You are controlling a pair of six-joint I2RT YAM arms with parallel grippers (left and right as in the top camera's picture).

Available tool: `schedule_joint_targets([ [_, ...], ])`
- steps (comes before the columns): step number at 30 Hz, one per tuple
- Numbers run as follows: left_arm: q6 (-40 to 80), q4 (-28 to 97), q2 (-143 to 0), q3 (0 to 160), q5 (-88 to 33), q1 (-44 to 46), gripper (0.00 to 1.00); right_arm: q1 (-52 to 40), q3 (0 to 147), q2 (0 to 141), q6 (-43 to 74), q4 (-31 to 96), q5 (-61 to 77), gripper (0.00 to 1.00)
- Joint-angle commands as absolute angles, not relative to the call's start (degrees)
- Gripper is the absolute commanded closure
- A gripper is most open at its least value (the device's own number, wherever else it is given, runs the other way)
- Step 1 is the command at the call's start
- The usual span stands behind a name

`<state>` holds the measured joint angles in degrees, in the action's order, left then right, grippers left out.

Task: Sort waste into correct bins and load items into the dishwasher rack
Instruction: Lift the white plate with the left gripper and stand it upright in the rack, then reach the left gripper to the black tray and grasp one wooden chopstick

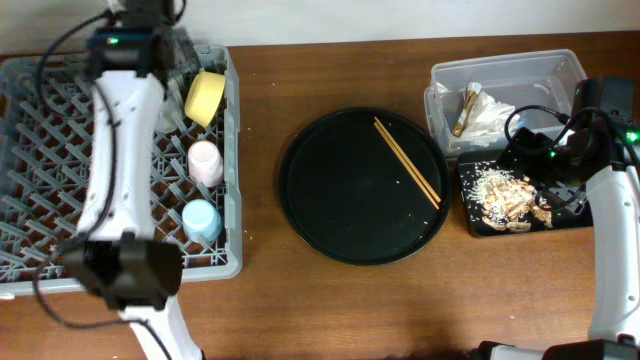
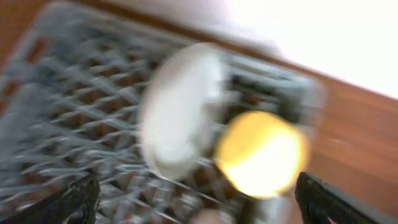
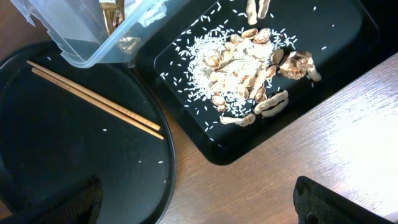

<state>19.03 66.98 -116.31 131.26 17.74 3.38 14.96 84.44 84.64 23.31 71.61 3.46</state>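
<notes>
Left jaws and right jaws: both wide, empty.
Two thin wooden chopsticks (image 1: 407, 163) lie on the large round black tray (image 1: 335, 205); brownish-beige food scraps (image 1: 505, 195) right of it.

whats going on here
Two robot arms are tidying up. The left gripper hovers open over the dishwasher rack, which holds the plate, yellow bowl, pink cup and light-blue cup. The right gripper hangs open near the food scraps on the flat black tray. The chopsticks lie on the round tray.
</notes>
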Motion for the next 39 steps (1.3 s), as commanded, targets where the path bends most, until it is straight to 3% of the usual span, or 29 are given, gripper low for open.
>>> schedule_joint_targets([
  [1,17.1,69.7,-115.3,131.7,-2.8,6.5,0.04,15.0,84.8,85.0,22.7,71.6,3.2,0.01],
  [6,17.4,69.2,-119.6,131.5,0.4,17.7,0.04,15.0,84.8,85.0,22.7,71.6,3.2,0.02],
  [18,26.6,58.3,-134.2,131.5,-2.6,34.6,0.06,15.0,84.8,85.0,22.7,72.7,3.2,0.01],
  [25,27.9,55.3,-140.7,131.5,-2.1,39.8,0.18,15.0,84.8,85.0,21.2,73.1,2.9,0.01],
  [34,28.4,47.8,-144.3,131.5,0.6,43.8,0.20,15.0,84.8,85.0,21.2,73.3,2.9,0.02],
  [39,21.0,44.6,-146.4,131.5,2.8,46.8,0.20,15.0,84.8,85.0,21.2,73.4,2.9,0.02],
])
